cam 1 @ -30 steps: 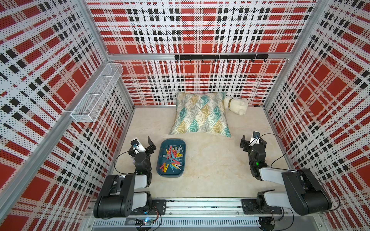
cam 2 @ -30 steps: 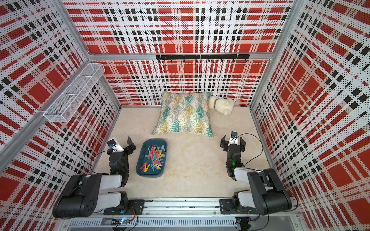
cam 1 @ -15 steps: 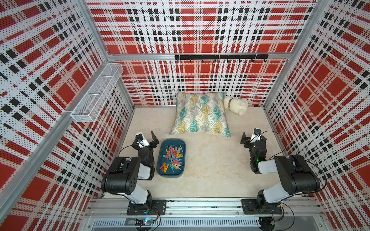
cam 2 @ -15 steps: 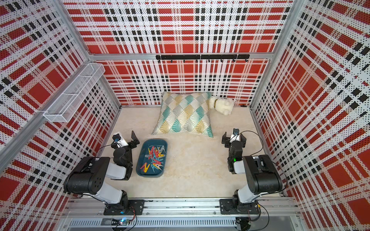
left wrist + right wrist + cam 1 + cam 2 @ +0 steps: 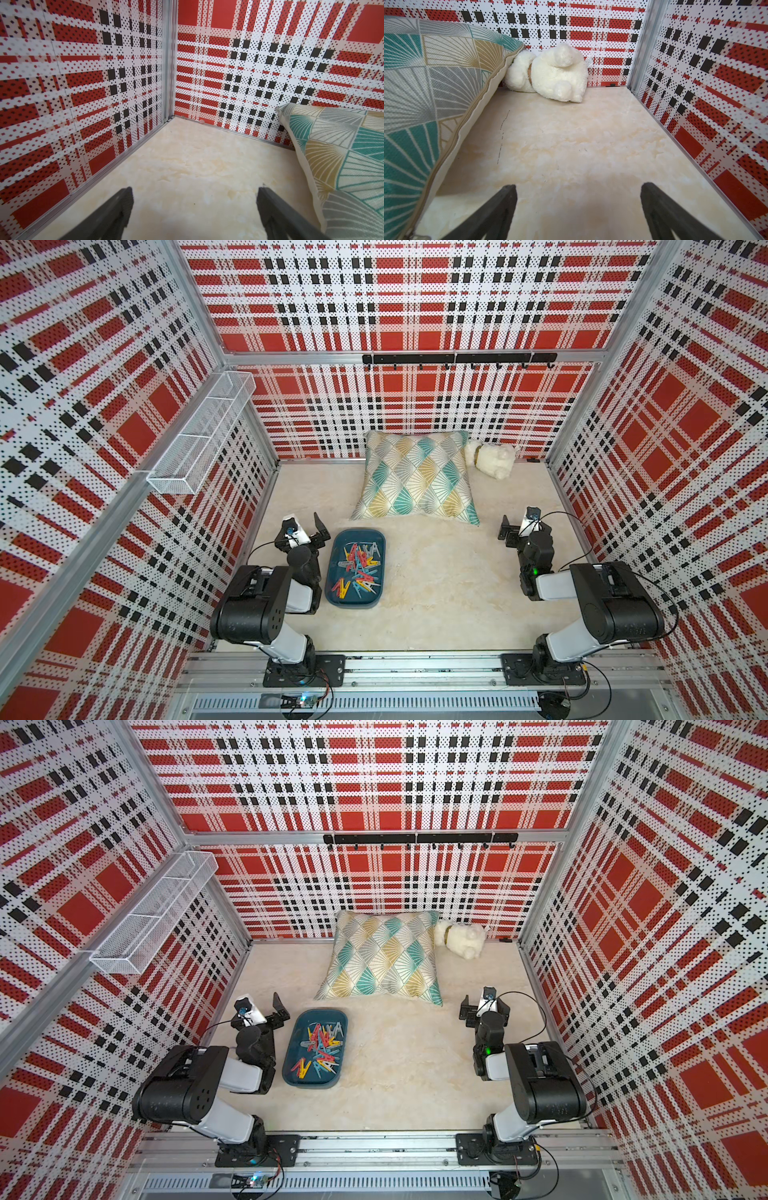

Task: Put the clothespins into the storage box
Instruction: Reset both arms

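The dark teal storage box (image 5: 337, 548) (image 5: 297, 1036) lies on the cream floor left of centre. Several clothespins (image 5: 358, 568) (image 5: 322, 1048) in yellow, red-pink, teal and grey lie piled inside it; I see none on the floor. My left gripper (image 5: 301, 521) (image 5: 260, 1003) stands open just left of the box, near the left wall, with only bare floor between its fingers (image 5: 195, 189). Far to the right, close to the right wall, my right gripper (image 5: 523, 523) (image 5: 484, 1003) is open and holds nothing (image 5: 579, 186). Neither wrist view shows the box.
A patterned pillow (image 5: 415, 477) (image 5: 342, 153) (image 5: 425, 83) lies at the back centre, with a white plush toy (image 5: 492, 459) (image 5: 552, 72) beside it. A white wire basket (image 5: 199, 435) hangs on the left wall and a black hook rail (image 5: 457, 359) on the back wall.
Both arms have moved their elbows forward, away from their bases. The grippers stay open and have shifted only slightly toward the back. The clothespins in the box have not moved.
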Action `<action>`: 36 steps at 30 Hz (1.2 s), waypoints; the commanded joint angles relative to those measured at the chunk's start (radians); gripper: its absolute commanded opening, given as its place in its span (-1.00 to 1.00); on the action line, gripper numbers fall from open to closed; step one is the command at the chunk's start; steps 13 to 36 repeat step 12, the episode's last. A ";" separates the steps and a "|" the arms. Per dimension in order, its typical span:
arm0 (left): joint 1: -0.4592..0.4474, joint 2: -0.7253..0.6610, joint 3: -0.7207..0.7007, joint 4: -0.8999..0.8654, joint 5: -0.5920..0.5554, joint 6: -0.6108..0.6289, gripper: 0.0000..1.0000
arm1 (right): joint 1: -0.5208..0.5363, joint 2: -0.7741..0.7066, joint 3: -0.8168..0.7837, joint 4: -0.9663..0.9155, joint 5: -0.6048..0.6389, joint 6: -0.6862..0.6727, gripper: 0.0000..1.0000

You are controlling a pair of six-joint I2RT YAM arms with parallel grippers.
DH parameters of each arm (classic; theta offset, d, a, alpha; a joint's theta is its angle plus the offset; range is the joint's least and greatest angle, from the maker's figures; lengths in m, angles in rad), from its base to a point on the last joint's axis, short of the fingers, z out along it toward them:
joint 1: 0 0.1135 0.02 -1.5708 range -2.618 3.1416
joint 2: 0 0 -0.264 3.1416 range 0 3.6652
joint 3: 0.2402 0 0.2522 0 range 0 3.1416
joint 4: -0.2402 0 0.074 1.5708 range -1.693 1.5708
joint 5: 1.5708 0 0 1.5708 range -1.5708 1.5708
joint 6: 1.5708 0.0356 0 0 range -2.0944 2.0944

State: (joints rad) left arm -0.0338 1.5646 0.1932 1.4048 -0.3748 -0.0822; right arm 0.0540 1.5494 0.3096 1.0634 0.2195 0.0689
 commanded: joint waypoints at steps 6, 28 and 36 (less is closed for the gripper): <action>-0.004 0.011 0.011 -0.009 -0.010 0.010 0.98 | -0.011 -0.003 0.014 -0.022 -0.033 0.008 1.00; -0.015 0.014 0.015 -0.010 -0.031 0.015 0.98 | -0.012 -0.006 0.004 -0.006 -0.039 0.006 1.00; -0.015 0.014 0.015 -0.010 -0.031 0.015 0.98 | -0.012 -0.006 0.004 -0.006 -0.039 0.006 1.00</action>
